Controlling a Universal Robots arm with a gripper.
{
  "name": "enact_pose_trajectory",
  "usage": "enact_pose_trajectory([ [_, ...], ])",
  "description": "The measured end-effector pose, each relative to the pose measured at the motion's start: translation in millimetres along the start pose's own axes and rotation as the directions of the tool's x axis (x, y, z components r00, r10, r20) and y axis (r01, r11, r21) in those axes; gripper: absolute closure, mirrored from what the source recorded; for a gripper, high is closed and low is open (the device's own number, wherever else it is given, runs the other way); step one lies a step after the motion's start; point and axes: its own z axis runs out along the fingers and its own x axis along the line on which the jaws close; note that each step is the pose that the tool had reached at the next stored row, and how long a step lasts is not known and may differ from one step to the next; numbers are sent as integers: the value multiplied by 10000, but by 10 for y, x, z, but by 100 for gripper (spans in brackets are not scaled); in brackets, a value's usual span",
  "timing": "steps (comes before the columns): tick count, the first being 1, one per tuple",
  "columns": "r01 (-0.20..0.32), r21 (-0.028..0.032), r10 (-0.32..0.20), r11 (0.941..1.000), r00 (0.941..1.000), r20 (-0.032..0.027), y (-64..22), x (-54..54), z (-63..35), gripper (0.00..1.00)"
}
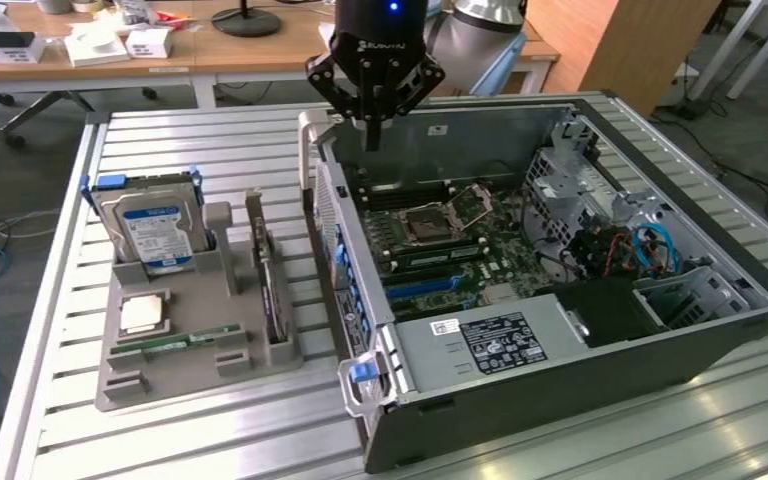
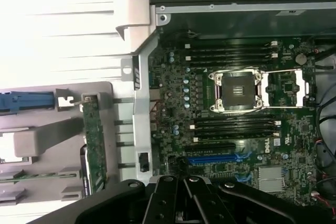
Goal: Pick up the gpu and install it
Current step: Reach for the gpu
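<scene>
The gpu [image 1: 267, 278] is a thin dark card standing on edge in a slot of the grey holder tray [image 1: 171, 385], to the exterior view's left of the open computer case [image 1: 558, 330]. In the wrist view the gpu [image 2: 95, 140] shows edge-on as a narrow board strip beside the case wall. My gripper [image 1: 372, 138] hangs above the far end of the case, over the motherboard [image 1: 458, 235], fingers shut with nothing between them. Its black body and gripper [image 2: 186, 200] sit near the case's far left corner, beyond the blue expansion slot [image 2: 220, 158].
A silver hard drive [image 1: 152, 230] with a blue-white label stands in the tray's far end. A processor [image 1: 141, 314] and a green RAM stick [image 1: 177, 343] lie in the tray. The case's raised side wall [image 1: 337, 240] separates tray and motherboard. Desks with clutter stand behind the slatted table [image 1: 157, 440].
</scene>
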Motion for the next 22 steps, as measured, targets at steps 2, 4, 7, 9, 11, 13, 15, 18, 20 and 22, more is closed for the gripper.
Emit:
enact_pose_trajectory([
  [2,-4,0,4,10000,10000,1,-5,64,1,89],
  [4,-13,1,13,10000,10000,0,-10,123,2,89],
  [7,-44,2,44,10000,10000,2,-15,219,3,89],
  [9,-65,2,65,10000,10000,3,-19,284,3,89],
  [11,-87,3,87,10000,10000,4,-24,349,4,89],
  [13,-106,3,106,9999,9999,4,-28,412,5,89],
  [15,-122,3,122,9999,9999,5,-32,462,6,89],
  [18,-148,3,148,9999,9999,7,-38,540,8,89],
  [20,-173,5,173,9999,9998,7,-43,599,8,89],
  [22,-197,5,197,9998,9998,9,-48,661,9,89],
])
